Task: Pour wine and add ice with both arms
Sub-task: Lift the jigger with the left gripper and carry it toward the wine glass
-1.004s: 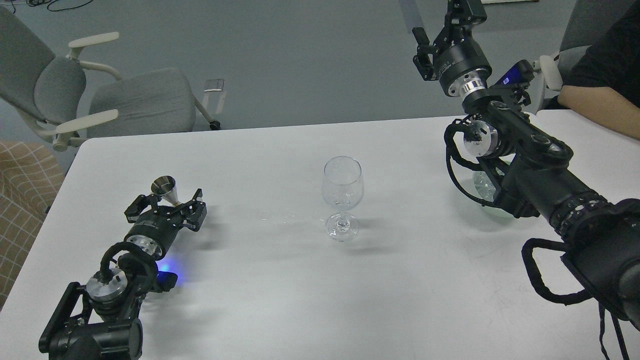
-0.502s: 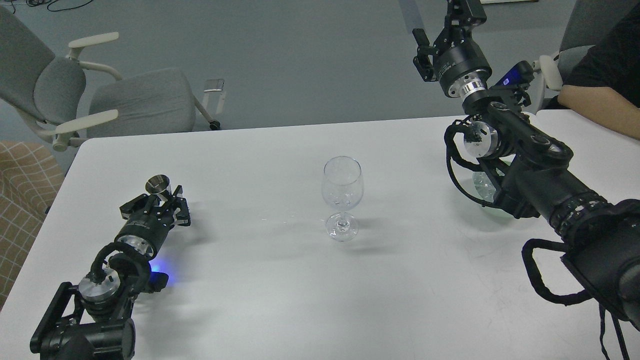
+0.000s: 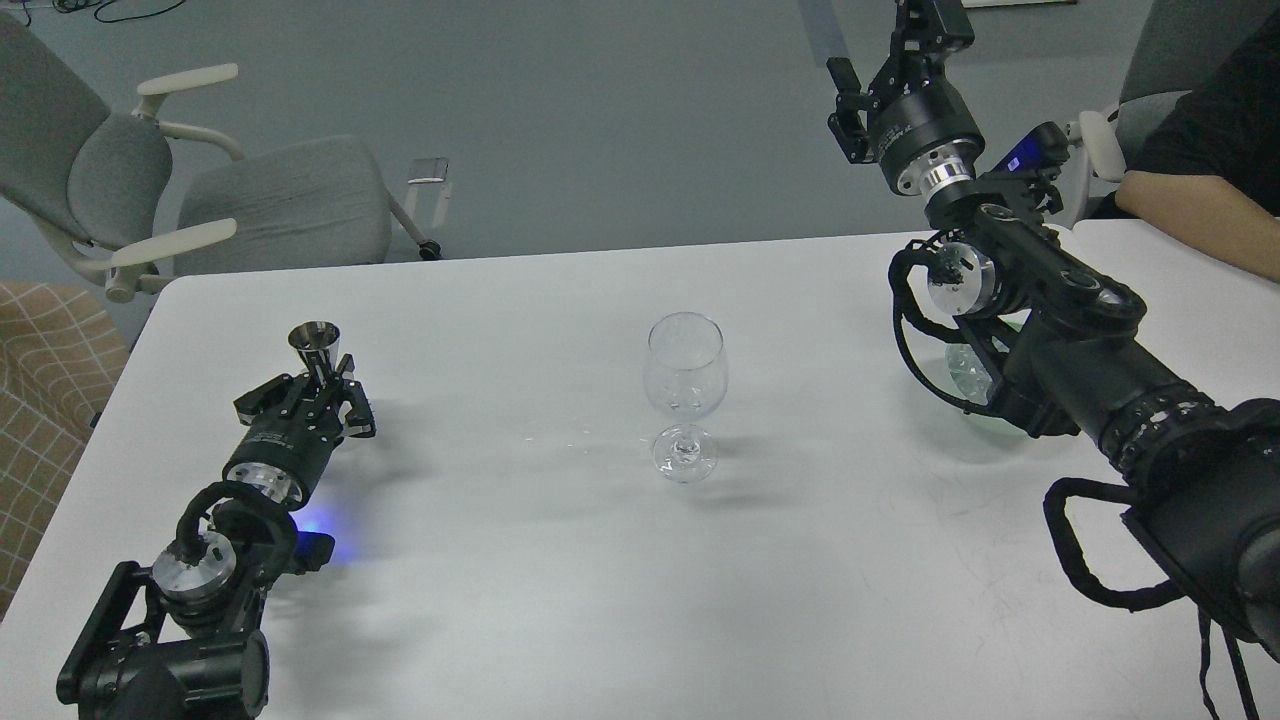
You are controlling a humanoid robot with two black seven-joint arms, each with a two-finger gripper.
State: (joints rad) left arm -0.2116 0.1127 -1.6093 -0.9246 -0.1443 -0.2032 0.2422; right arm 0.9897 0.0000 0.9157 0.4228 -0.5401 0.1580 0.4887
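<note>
Steel jigger (image 3: 317,350) clamped in left tool (image 3: 322,392), near table's (image 3: 520,600) left edge.

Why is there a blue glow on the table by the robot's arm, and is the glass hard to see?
Head view: a blue light under the left arm tints the table at. Head view: the clear glass shows mainly by its bright rim and highlights, with a soft shadow spreading to its right.

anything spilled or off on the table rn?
Small wet-looking specks on the white table just left of the upright wine glass. Otherwise tidy: left claw is closed on the upright metal jigger.
</note>
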